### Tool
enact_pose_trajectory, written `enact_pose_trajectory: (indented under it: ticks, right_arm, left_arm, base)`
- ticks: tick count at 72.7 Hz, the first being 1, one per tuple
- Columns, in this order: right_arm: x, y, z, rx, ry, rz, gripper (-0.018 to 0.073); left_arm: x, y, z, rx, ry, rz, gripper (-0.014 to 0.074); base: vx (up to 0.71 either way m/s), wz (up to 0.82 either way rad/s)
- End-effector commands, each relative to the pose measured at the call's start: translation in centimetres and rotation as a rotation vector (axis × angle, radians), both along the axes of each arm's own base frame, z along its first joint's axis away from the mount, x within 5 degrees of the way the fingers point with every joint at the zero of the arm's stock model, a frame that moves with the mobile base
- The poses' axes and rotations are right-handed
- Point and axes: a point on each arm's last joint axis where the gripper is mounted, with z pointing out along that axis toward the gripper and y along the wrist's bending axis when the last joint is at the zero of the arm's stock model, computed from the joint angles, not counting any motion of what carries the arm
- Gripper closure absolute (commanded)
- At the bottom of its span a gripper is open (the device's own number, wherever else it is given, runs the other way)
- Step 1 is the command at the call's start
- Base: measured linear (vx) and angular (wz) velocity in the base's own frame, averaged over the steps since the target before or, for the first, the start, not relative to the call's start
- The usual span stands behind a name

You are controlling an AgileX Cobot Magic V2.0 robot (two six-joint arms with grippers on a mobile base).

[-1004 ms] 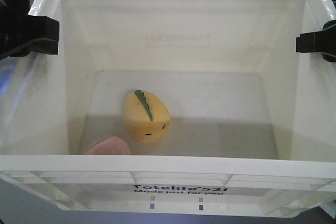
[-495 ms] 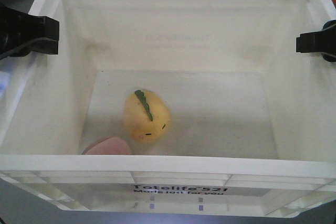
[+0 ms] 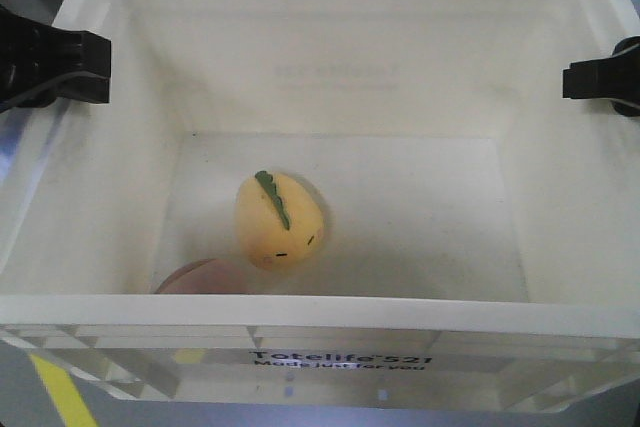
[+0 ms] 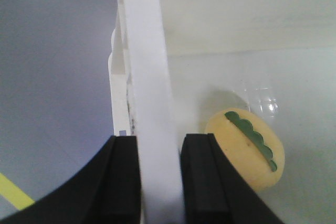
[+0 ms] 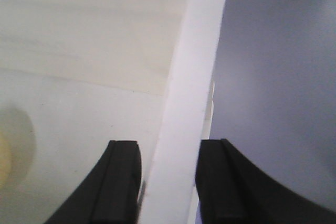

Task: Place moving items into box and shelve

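Note:
The white box (image 3: 320,309) fills the front view, and each side rim is clamped by a black gripper. My left gripper (image 3: 75,67) is shut on the left rim (image 4: 147,77), one finger inside the wall and one outside; in the wrist view the left gripper (image 4: 160,145) straddles it. My right gripper (image 3: 600,79) is shut the same way on the right rim (image 5: 199,51), as the right gripper (image 5: 170,148) shows in its wrist view. Both moving items lie on the box floor: the yellow egg (image 3: 278,219) with its green stripe (image 4: 251,139), and the pink disc (image 3: 200,275), half hidden behind the near wall.
Grey floor (image 5: 278,77) shows outside both side walls. A yellow floor stripe (image 3: 60,392) runs under the box's near left corner, and the yellow stripe (image 4: 13,192) also shows in the left wrist view.
The surroundings slide past while the box stays fixed between both grippers. The dark shapes behind the far rim are gone and a yellow floor stripe has appeared at lower left. The egg hardly shifts.

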Motion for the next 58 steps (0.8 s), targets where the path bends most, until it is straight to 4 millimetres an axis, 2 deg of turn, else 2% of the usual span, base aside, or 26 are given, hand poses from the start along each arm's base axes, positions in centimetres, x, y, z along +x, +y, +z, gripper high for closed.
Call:
enact_pose_trajectory:
  ticks: [1, 58]
  right_arm:
    - [-0.02, -0.69, 2.4, -0.028, -0.177, -0.024, 0.0565]
    - [-0.03, -0.69, 2.4, -0.028, -0.176, -0.024, 0.0565]
  left_arm:
    - [-0.39, 0.67, 2.66, -0.034, -0.181, 0.008, 0.0602]
    - [-0.38, 0.67, 2.66, -0.035, -0.182, 0.008, 0.0602]
  base:
    - [-0.13, 0.78]
    - [-0.11, 0.6]
